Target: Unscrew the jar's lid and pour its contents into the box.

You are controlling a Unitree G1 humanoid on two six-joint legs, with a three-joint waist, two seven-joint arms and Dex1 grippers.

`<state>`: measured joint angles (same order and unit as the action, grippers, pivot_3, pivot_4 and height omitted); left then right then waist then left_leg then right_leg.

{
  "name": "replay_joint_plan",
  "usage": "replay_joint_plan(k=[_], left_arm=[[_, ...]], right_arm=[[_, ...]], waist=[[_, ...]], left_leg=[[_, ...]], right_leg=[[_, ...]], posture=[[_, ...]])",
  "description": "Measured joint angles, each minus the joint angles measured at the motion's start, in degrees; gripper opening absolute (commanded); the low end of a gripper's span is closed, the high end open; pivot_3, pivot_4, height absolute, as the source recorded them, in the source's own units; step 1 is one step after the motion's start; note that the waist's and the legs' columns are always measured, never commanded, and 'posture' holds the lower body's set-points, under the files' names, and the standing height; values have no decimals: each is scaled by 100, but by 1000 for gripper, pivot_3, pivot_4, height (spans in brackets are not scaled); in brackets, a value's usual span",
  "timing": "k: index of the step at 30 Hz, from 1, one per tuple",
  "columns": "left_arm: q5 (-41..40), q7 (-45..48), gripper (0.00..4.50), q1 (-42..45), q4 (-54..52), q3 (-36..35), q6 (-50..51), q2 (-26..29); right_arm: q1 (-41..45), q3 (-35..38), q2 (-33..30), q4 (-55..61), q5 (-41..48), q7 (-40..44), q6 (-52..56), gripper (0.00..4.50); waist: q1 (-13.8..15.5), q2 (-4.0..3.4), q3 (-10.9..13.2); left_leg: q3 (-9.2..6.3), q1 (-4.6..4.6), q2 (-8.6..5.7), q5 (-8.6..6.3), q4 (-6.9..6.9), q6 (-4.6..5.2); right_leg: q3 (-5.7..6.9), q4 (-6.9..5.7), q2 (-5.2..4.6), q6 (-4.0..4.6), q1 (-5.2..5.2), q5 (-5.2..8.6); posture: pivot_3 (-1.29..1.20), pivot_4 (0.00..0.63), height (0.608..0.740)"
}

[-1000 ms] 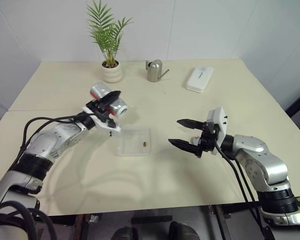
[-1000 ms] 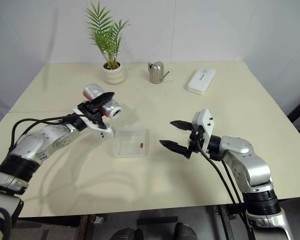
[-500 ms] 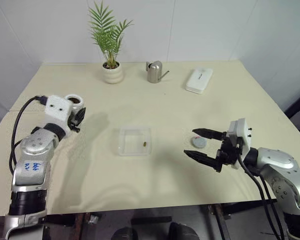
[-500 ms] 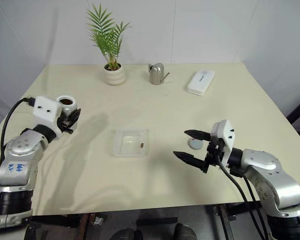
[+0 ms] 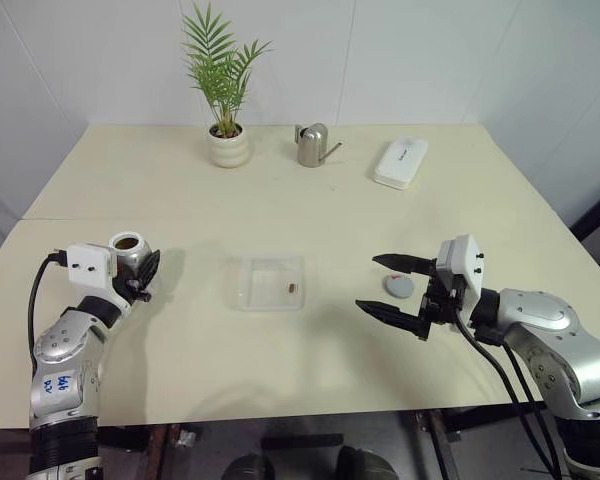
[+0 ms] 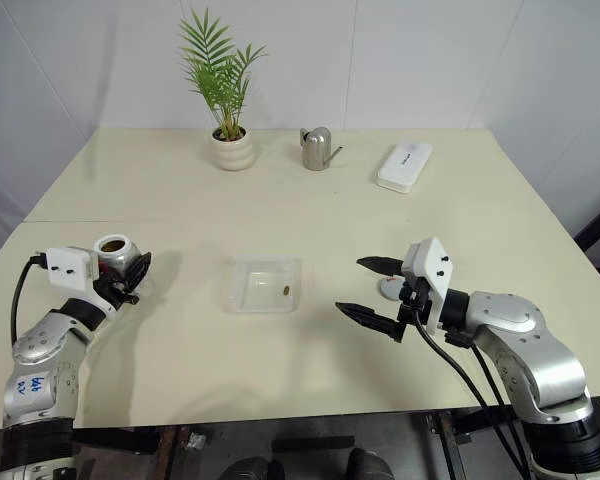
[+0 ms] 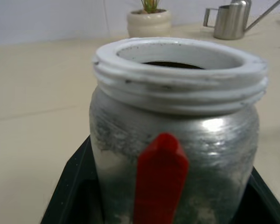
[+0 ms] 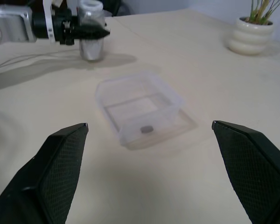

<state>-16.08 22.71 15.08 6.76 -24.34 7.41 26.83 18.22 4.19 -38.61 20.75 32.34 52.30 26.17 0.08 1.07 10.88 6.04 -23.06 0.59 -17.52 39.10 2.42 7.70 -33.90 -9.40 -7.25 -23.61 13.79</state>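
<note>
The jar [image 5: 127,248], a silver cylinder with a white threaded mouth, is upright on the left of the table, lidless and dark inside. My left gripper [image 5: 143,275] is shut on the jar, a black finger on each side; the jar [image 7: 177,140] bears a red mark. The clear box [image 5: 270,282] lies mid-table with one brown pellet of the contents [image 5: 293,288] in it. The grey lid [image 5: 399,285] lies flat on the table to the right. My right gripper [image 5: 367,281] hovers open just in front of the lid, pointing at the box, holding nothing.
A potted palm [image 5: 226,145], a silver watering can [image 5: 312,145] and a flat white case [image 5: 400,162] stand along the far edge. The jar is on the table's left side, about midway from front to back.
My left arm swung the jar from its tilt over the box leftward and down, rolling it upright. The right gripper stays open and hardly shifts.
</note>
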Motion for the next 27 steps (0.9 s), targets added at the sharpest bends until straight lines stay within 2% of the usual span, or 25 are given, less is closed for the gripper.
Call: replay_joint_plan(k=[4, 5, 11, 20, 24, 27], left_arm=[[-44, 75, 4335, 22, 319, -1, -295, 1], [-48, 84, 4457, 22, 358, 1, -336, 0], [-87, 199, 4457, -83, 485, -14, -450, 114], [-102, 664, 4457, -1204, 181, -304, -564, 759], [23, 1182, 4457, -1681, 137, -387, -895, 1400], [380, 1719, 4457, -2211, 103, -430, -1811, 2055]], right_arm=[[122, -115, 89, -217, -92, 30, -129, 4500], [130, -150, 113, -271, -96, 39, -141, 4500], [164, -167, 171, -316, -167, 42, -243, 4500], [-90, -112, 191, -283, -153, 33, -254, 4500], [-87, -106, 193, -318, -139, 144, -326, 4500], [-85, -64, 76, -439, -138, 390, -400, 4500]], waist=[[-8, 0, 0], [-8, 1, 0], [-12, 0, 0], [-26, 0, 0], [-19, 1, 0], [-22, -1, 0]], left_leg=[[3, 0, 0, -3, 0, 2], [3, 0, 1, -3, 0, 2], [4, -1, 2, -5, 0, 1], [11, 0, 14, -20, -6, -9], [10, -1, 14, -41, -7, -34], [18, -1, 18, -50, -12, -36]], right_leg=[[0, 2, 0, 0, 0, 0], [1, 2, -1, 0, 0, 0], [1, 2, -1, 0, -1, 0], [-2, 7, 0, 4, -10, 2], [-2, 10, -5, 9, -14, 1], [-6, 15, -11, 13, -22, 3]], posture=[[0, 150, 740], [0, 150, 740], [0, 150, 740], [0, 150, 740], [0, 150, 740], [0, 150, 740]])
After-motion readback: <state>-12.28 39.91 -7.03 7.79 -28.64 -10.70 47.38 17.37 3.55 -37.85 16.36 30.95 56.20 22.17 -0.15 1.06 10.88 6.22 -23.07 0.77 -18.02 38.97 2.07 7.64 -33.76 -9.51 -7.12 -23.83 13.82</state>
